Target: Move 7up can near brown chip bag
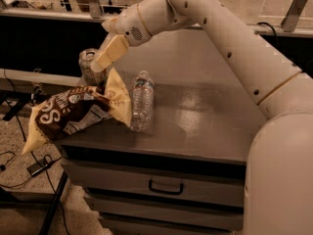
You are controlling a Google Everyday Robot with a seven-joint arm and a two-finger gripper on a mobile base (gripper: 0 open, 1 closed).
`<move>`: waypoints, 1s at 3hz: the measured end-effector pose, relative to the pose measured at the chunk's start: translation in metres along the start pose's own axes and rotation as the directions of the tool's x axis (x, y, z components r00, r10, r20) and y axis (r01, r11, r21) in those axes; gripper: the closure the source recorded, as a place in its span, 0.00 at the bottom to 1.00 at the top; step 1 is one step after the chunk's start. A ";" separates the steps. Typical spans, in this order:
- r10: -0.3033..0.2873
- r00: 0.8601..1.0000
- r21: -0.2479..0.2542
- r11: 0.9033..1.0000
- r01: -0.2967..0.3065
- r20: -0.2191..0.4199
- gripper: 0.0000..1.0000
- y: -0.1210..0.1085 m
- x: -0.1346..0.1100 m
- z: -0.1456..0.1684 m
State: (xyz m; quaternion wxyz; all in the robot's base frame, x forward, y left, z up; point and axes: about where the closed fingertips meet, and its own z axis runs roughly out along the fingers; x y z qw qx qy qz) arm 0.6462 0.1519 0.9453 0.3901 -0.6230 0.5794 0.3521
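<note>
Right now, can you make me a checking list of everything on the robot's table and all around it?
Surface: grey cabinet top, with drawers below it.
Job's things: 7up can upright at the back left, its base hidden behind the brown chip bag. The bag lies on its side and hangs over the left edge.
Clutter: clear water bottle lying down against the bag's right end.
Grippers: gripper close by the can's right side, above the bag.
Cables: dark cables on the floor at the left.
Surroundings: pale rail behind the cabinet, speckled floor beneath.
</note>
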 end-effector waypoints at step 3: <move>0.018 0.997 0.061 0.998 -0.023 0.074 0.00 -0.005 -0.009 -0.050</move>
